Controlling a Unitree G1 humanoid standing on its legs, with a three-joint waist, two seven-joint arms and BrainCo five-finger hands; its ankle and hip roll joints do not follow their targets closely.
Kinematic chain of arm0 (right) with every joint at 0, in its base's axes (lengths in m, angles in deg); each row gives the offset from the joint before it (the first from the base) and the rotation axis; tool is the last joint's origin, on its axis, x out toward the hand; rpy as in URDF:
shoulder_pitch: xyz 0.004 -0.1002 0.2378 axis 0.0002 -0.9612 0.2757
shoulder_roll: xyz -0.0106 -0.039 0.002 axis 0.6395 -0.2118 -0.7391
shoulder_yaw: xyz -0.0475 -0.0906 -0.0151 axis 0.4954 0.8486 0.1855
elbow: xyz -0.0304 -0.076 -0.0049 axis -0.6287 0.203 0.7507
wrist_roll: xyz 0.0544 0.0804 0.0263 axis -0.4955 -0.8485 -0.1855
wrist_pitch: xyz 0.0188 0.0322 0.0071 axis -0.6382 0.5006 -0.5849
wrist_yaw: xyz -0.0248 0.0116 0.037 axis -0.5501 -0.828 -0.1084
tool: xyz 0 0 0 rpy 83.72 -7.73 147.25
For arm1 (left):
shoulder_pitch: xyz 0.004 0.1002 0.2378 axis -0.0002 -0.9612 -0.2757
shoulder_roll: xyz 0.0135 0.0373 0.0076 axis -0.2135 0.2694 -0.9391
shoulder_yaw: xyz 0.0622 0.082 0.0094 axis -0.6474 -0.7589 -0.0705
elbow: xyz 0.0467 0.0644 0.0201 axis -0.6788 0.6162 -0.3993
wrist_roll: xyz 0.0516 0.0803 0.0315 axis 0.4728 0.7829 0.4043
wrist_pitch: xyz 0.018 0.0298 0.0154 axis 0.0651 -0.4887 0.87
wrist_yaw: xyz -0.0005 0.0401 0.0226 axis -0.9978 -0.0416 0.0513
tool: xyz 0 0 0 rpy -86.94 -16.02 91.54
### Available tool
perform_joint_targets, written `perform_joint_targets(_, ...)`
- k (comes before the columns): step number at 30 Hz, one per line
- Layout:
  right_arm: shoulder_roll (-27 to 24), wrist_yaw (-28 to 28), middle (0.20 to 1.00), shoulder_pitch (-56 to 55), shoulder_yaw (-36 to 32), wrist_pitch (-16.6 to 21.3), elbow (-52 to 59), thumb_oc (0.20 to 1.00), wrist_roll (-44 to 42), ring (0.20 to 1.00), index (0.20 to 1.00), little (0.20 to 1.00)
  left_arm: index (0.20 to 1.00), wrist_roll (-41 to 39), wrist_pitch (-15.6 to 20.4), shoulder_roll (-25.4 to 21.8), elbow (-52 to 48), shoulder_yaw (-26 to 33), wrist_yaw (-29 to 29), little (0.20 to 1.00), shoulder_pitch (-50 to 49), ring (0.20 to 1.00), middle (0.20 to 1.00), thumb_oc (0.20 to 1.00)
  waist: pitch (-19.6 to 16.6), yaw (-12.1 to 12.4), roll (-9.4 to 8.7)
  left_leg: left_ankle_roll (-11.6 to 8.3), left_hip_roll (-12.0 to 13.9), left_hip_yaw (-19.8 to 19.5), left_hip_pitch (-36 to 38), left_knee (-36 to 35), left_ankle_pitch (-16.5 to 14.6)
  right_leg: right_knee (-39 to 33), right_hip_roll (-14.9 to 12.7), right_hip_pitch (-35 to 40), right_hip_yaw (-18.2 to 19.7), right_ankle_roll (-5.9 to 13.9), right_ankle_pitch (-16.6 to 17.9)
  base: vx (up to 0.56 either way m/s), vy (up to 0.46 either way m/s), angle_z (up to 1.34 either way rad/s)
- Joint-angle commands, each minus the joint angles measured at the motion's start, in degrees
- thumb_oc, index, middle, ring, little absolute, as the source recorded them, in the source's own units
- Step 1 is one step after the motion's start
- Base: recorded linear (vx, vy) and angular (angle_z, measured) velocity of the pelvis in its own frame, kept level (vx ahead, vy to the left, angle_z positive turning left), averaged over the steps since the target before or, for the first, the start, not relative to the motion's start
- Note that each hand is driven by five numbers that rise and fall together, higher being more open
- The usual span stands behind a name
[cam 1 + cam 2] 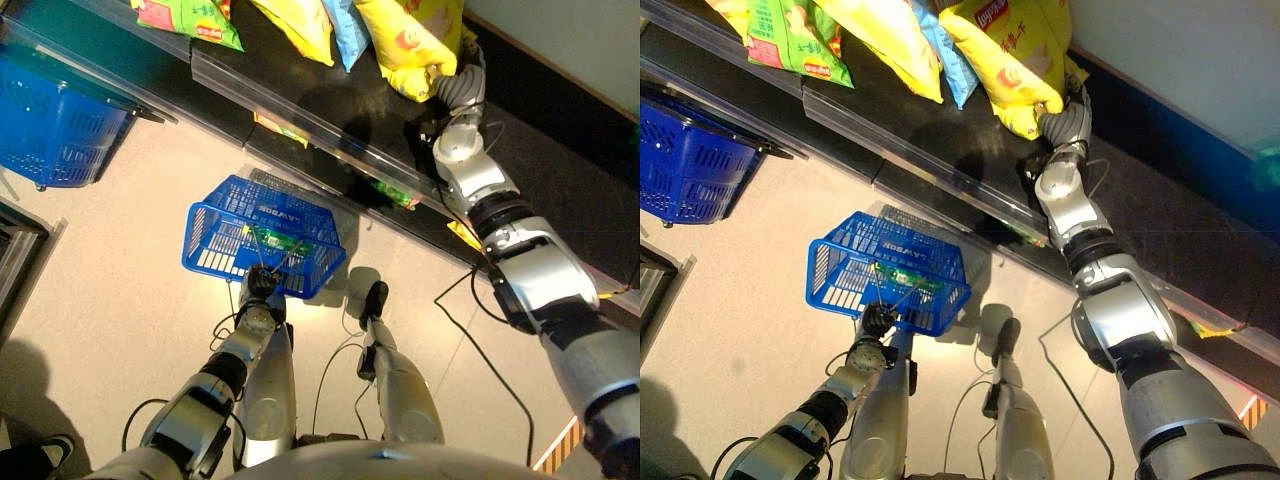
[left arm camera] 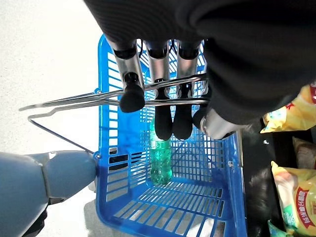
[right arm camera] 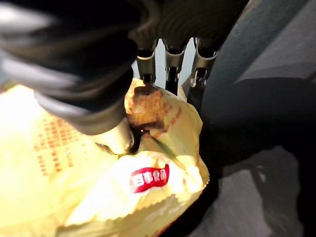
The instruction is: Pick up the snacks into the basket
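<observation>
Left eye view: right hand [image 1: 462, 92] reaches up to the dark shelf [image 1: 330, 95], at the lower corner of a yellow snack bag [image 1: 415, 45].
Right eye view: left hand [image 1: 878, 322] holds the blue basket [image 1: 845, 262] low above the floor [image 1: 730, 320].
Left wrist view: fingers [image 2: 163, 121] curl round the basket's wire handles [image 2: 74, 101]; a green bottle [image 2: 161, 163] lies inside.
Right wrist view: fingers and thumb pinch the yellow bag's corner.
</observation>
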Motion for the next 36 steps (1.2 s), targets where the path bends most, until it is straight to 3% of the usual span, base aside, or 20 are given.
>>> perform_joint_targets(1, 5.33, -2.58, 0.2, -11.71, -1.35, -2.45, -0.02, 0.2, -7.44, 0.2, 0.2, 0.2, 0.2, -0.32, 1.46, 1.33, -1.99, -1.84, 1.8, 0.2, -0.45, 0.2, 0.2, 0.2, 5.46, 2.11, 0.07, 0.29, -0.97, 1.36, 1.95, -2.57, -2.54, 2.03, -4.14, 0.46, 2.09, 4.89, 0.28, -0.02, -0.008, 0.03)
perform_joint_targets(6, 0.42, -0.44, 0.2, -19.61, -5.58, 0.56, 14.86, 0.2, -8.94, 0.2, 0.2, 0.2, 0.2, 0.05, 1.23, 0.68, -2.27, 0.77, 2.09, 0.2, -1.57, 0.2, 0.2, 0.2, 5.46, 0.57, -0.61, 0.33, -0.79, 1.75, 3.18, -2.6, -2.67, 2.25, -4.15, 0.75, 2.58, 4.99, 0.31, -0.02, -0.002, 0.01)
perform_joint_targets(8, -4.68, -0.58, 0.2, -25.72, -9.04, 1.92, 25.62, 0.2, -6.72, 0.2, 0.2, 0.2, 0.2, 0.8, 0.93, 0.0, -1.41, 3.26, 1.5, 0.2, -2.92, 0.2, 0.2, 0.2, 5.46, -0.74, -1.27, 0.34, -0.61, 2.3, 4.68, -2.6, -3.17, 2.48, -4.13, 1.5, 2.85, 5.06, 0.08, -0.02, -0.002, 0.0)
perform_joint_targets(11, -6.86, -0.58, 0.2, -29.44, -11.96, 3.09, 30.51, 0.2, -5.91, 0.2, 0.2, 0.2, 0.2, 1.32, 0.96, -0.56, -1.66, 4.23, 1.2, 0.2, -3.84, 0.2, 0.2, 0.2, 5.46, -1.44, -1.6, 0.48, -0.77, 2.64, 5.27, -2.56, -3.11, 2.6, -4.21, 1.71, 3.07, 5.1, 0.28, -0.04, -0.011, -0.01)
perform_joint_targets(16, -15.31, -4.66, 0.2, -38.0, -20.41, 5.98, 40.99, 0.2, -8.96, 0.2, 0.2, 0.2, 0.2, 2.61, 0.84, -2.52, -2.25, 7.57, -1.16, 0.2, -6.75, 0.2, 0.2, 0.2, 4.95, -3.44, -2.77, 0.52, -0.4, 3.64, 8.76, -2.29, -4.02, 3.18, -4.06, 3.82, 3.84, 5.13, -0.22, -0.01, -0.027, -0.11)
perform_joint_targets(19, -16.99, -6.59, 0.2, -40.79, -22.94, 7.37, 44.88, 0.2, -11.09, 0.2, 0.2, 0.2, 0.2, 2.8, 0.76, -2.96, -2.11, 8.48, -1.73, 0.2, -7.59, 0.2, 0.2, 0.2, 4.12, -4.08, -3.16, 0.57, -0.4, 3.97, 9.15, -2.2, -3.95, 3.23, -4.15, 3.89, 4.08, 5.18, -0.08, 0.0, -0.03, -0.08)
perform_joint_targets(23, -18.98, -15.69, 0.2, -49.77, -28.11, 10.94, 57.99, 0.2, -16.63, 0.2, 0.2, 0.2, 0.2, 3.34, 0.55, -3.5, -0.69, 11.68, -3.55, 0.2, -8.81, 0.2, 0.2, 0.2, 1.91, -6.02, -3.78, 0.71, -0.29, 5.02, 11.1, -2.08, -4.64, 3.63, -3.92, 4.38, 4.9, 5.05, -0.51, 0.02, -0.031, -0.16)
perform_joint_targets(24, -18.9, -15.86, 0.2, -50.22, -28.41, 10.81, 58.32, 0.2, -16.72, 0.2, 0.2, 0.2, 0.2, 3.35, 0.58, -3.51, -0.67, 11.54, -3.57, 0.2, -8.88, 0.2, 0.2, 0.2, 1.85, -5.86, -3.77, 0.71, -0.28, 5.05, 11.17, -2.1, -4.66, 3.66, -3.92, 4.41, 4.94, 5.05, -0.55, 0.01, -0.014, -0.15)
perform_joint_targets(26, -18.78, -24.3, 0.2, -57.27, -29.11, 10.74, 66.1, 0.2, -19.55, 0.2, 0.2, 0.2, 0.2, 3.56, 0.47, -3.91, 0.07, 13.75, -4.87, 0.2, -9.34, 0.2, 0.2, 0.2, 0.88, -6.99, -4.1, 0.73, -0.03, 5.44, 11.97, -1.61, -5.04, 4.06, -3.69, 4.72, 5.49, 4.88, -1.01, 0.02, -0.035, -0.16)
perform_joint_targets(27, -18.72, -24.42, 0.2, -57.54, -29.27, 10.66, 66.3, 0.2, -19.6, 0.2, 0.2, 0.2, 0.2, 3.57, 0.48, -3.92, 0.06, 13.7, -4.9, 0.2, -9.42, 0.2, 0.2, 0.2, 0.83, -6.93, -4.1, 0.73, -0.02, 5.45, 12.0, -1.61, -5.06, 4.07, -3.69, 4.74, 5.5, 4.88, -1.04, 0.02, -0.044, -0.12)
perform_joint_targets(28, -18.3, -29.95, 0.2, -62.34, -28.58, 9.66, 70.75, 0.2, -21.22, 0.2, 0.2, 0.2, 0.2, 3.56, 0.43, -4.1, 1.33, 15.03, -6.01, 0.2, -9.18, 0.2, 0.2, 0.2, 0.35, -7.72, -4.17, 0.71, 0.09, 5.72, 12.51, -1.57, -5.24, 4.12, -3.5, 4.9, 5.86, 4.82, -1.16, 0.01, -0.019, -0.08)
perform_joint_targets(29, -18.26, -30.01, 0.2, -62.5, -28.67, 9.58, 70.89, 0.2, -21.25, 0.2, 0.2, 0.2, 0.2, 3.56, 0.47, -4.09, 1.38, 14.99, -6.03, 0.2, -9.19, 0.2, 0.2, 0.2, 0.31, -7.69, -4.16, 0.71, 0.08, 5.72, 12.53, -1.58, -5.24, 4.11, -3.51, 4.92, 5.85, 4.83, -1.17, 0.01, -0.031, -0.11)
perform_joint_targets(30, -17.17, -34.84, 0.2, -66.62, -25.62, 8.89, 73.4, 0.2, -22.21, 0.2, 0.2, 0.2, 0.2, 3.38, 0.56, -4.15, 2.45, 16.07, -6.52, 0.2, -9.02, 0.2, 0.2, 0.2, -0.01, -8.21, -4.08, 0.74, 0.12, 6.01, 12.84, -1.49, -5.3, 4.14, -3.39, 4.86, 5.98, 4.77, -1.13, 0.0, -0.014, -0.11)
perform_joint_targets(36, -16.61, -41.01, 0.2, -74.21, -16.71, 5.3, 72.94, 0.2, -18.5, 0.2, 0.2, 0.2, 0.2, -0.33, 0.75, -4.39, 5.64, 19.7, -7.44, 0.2, -6.88, 0.2, 0.2, 0.2, -0.47, -9.55, -3.79, 0.75, 0.42, 6.92, 13.53, -1.57, -5.42, 4.4, -3.09, 4.51, 7.01, 4.67, -1.3, 0.0, -0.004, -0.09)
